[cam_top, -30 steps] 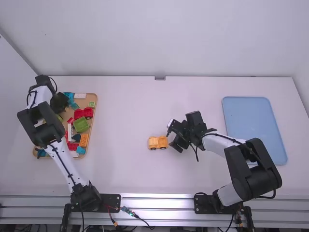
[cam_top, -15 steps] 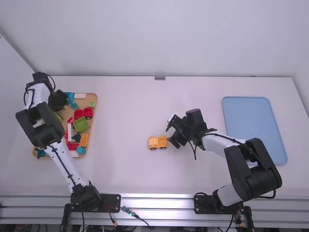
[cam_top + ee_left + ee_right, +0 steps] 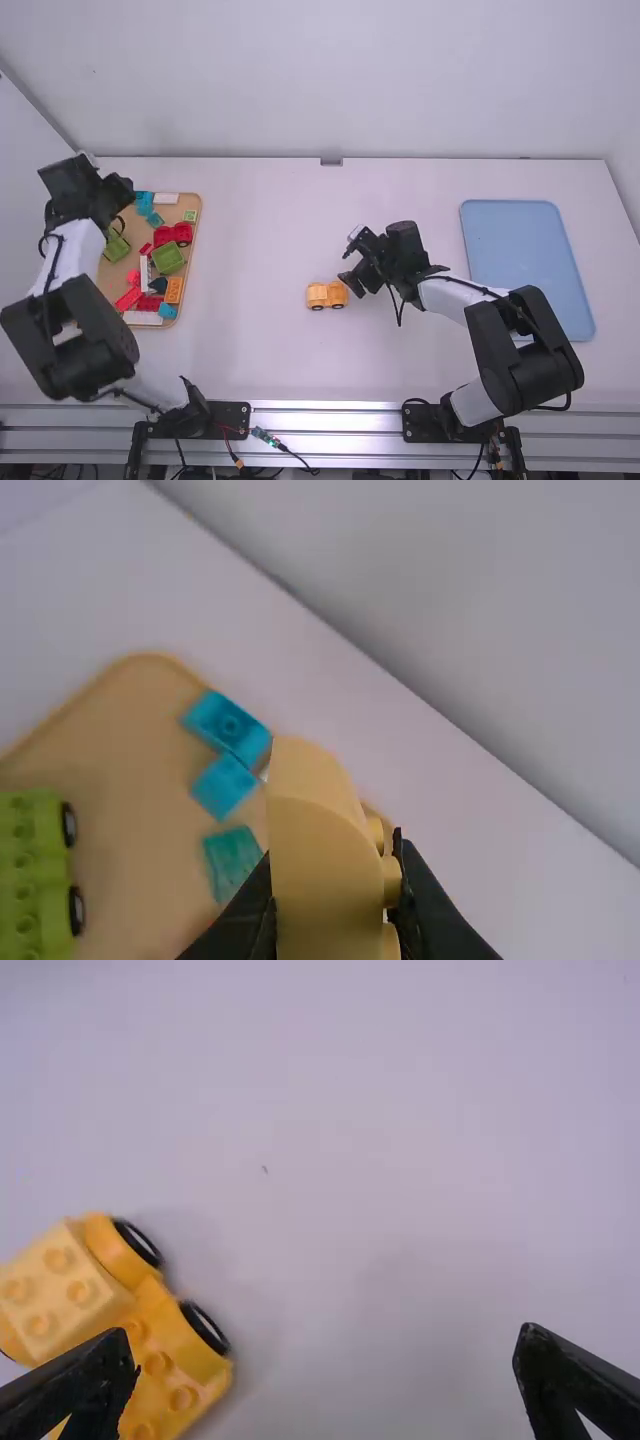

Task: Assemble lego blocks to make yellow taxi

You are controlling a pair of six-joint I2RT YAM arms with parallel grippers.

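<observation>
In the high view my left gripper is over the far-left part of the block tray. The left wrist view has my left gripper shut on a curved yellow block with studs facing sideways. A yellow wheeled base stands mid-table, a paler yellow block on its left half. Just right of it is my right gripper. In the right wrist view, my right gripper is open with nothing between its fingers; the wheeled base and paler block lie near one finger.
The wooden tray at the left holds a green wheeled piece, teal blocks, a red car, a green block and an orange block. A blue tray lies at the right.
The left arm has folded back toward its base at the left, its gripper turned and held over the tray's far end. My right gripper has shifted slightly left; the wheeled base stayed put.
</observation>
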